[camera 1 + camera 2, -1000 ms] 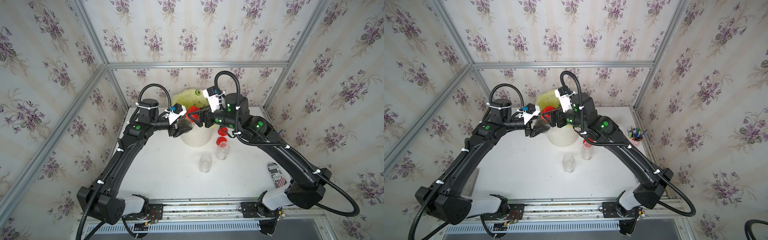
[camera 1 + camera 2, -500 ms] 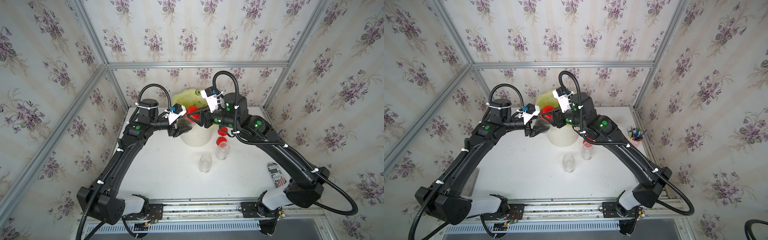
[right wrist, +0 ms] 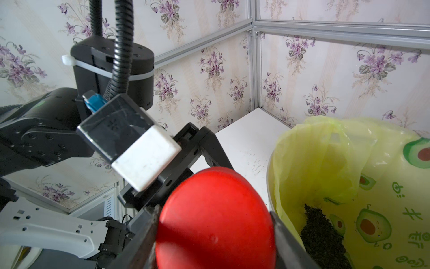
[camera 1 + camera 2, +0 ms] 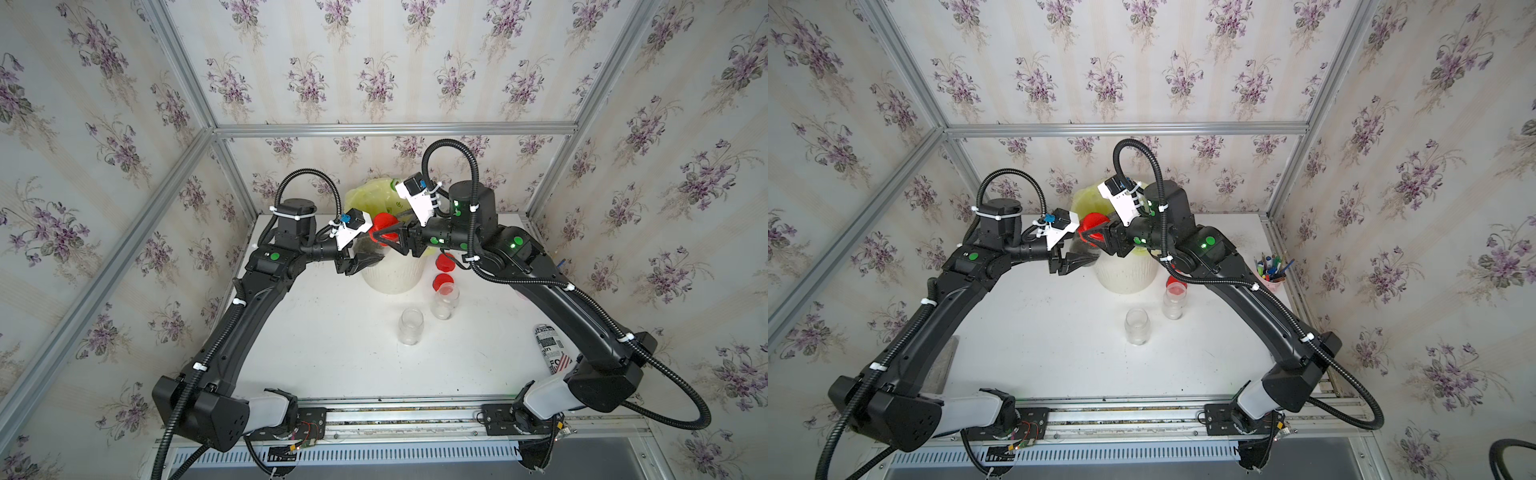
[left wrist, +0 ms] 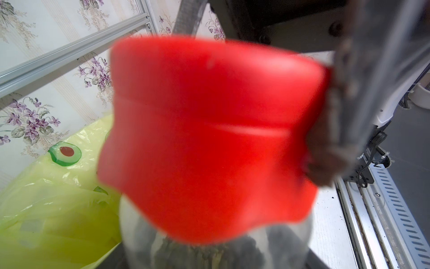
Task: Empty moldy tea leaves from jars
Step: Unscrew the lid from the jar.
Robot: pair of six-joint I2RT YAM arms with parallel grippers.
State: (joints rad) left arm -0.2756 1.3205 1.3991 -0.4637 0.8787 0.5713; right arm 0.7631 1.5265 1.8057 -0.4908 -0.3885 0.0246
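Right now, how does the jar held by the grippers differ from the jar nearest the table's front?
The held jar has its red cap on, clamped by the right gripper; the front jar is uncapped. The held jar shows dark tea leaves; the front jar looks empty. The left gripper holds the held jar aloft; the front jar stands on the table. Both are small and clear.

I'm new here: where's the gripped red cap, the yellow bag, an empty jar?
red cap (image 3: 214, 219), right wrist view, bottom centre.
yellow bag (image 3: 325, 146), right wrist view, lower right.
empty jar (image 4: 410, 328), a top view, mid-table.
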